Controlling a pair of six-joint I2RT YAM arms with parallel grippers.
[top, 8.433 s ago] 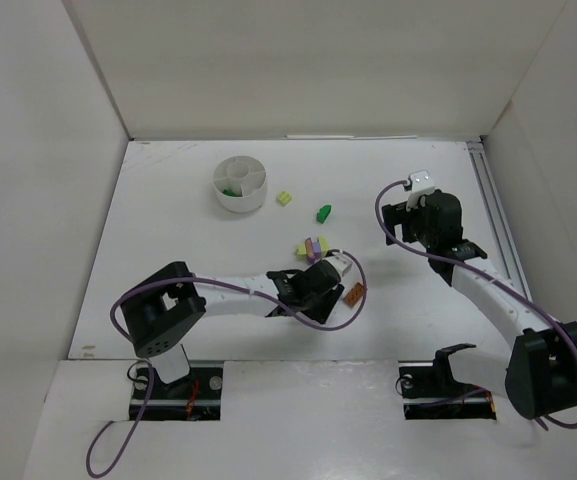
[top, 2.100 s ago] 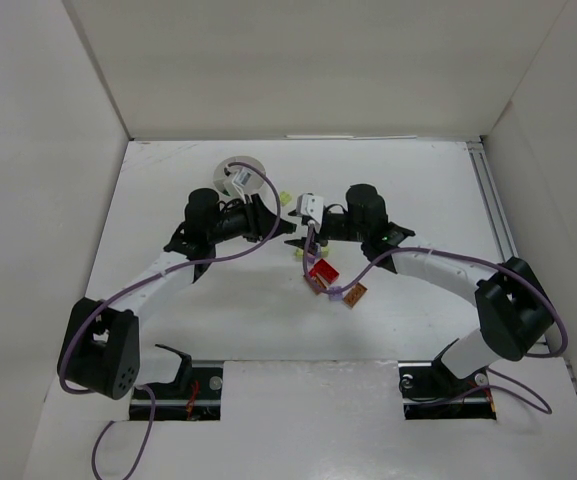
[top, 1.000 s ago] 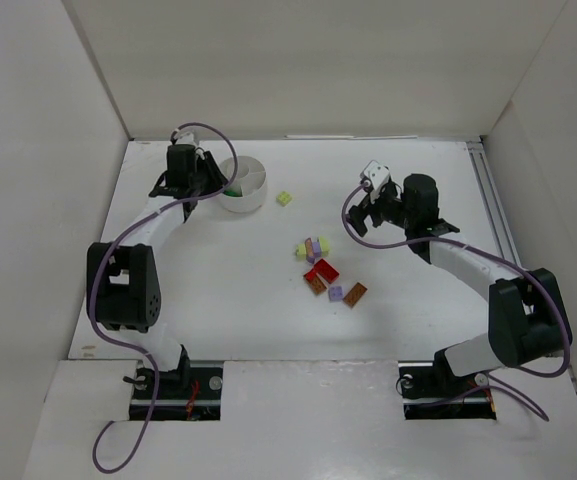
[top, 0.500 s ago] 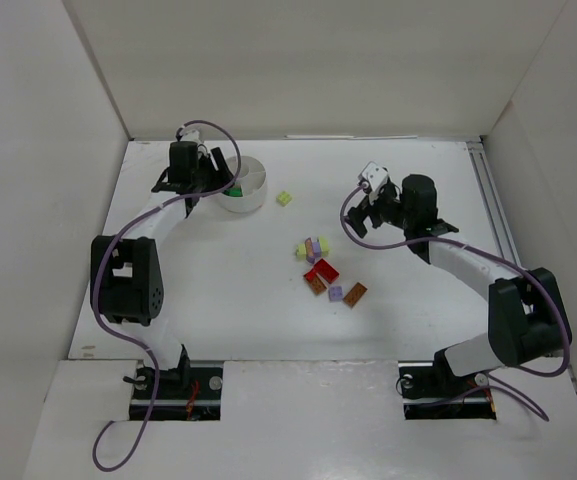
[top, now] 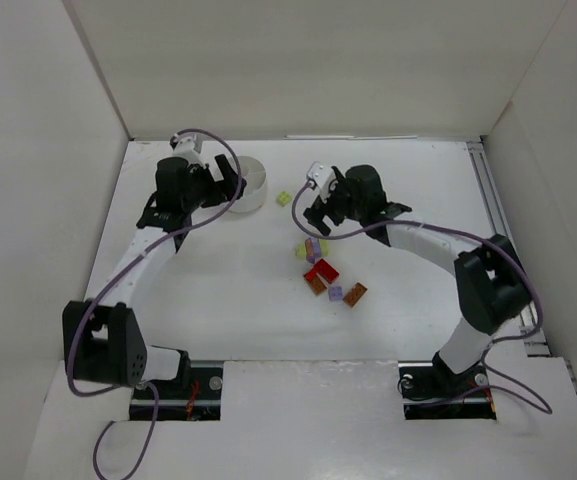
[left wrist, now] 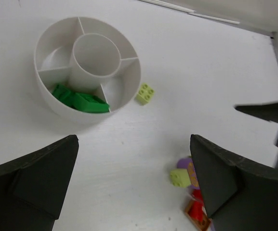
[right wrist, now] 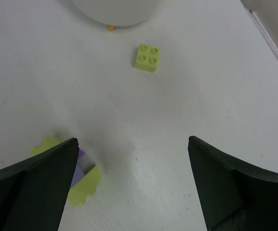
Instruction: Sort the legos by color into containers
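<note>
White walls [top: 298, 70] box the white counter [top: 218, 300] on three sides. Far left sits the dish [left wrist: 135, 72]. The green bricks [left wrist: 78, 100] lie in its near wedge and the other wedges look bare, so I read green as sorted and the rest as not yet done. One pale brick [right wrist: 146, 57] lies alone just right of the dish, not touching it. Mid-counter is a loose cluster [top: 323, 272]: lilac with yellow-green, red, lilac, orange-brown, all near one another.

Pose notes: the left arm [top: 148, 250] runs up the left side, wrist bent right, hanging over the dish's near side. Its left jaws are spread wide with nothing between them. I judge that a release posture above the dish. The right arm [top: 423, 238] reaches far and left across the middle, wrist pitched down between pale brick and cluster. Its right jaws are spread wide too, and empty. The pale brick lies ahead of them, the lilac-and-yellow piece at the left margin of that wrist view. My guess is a pick being lined up. Which brick, I cannot tell.
</note>
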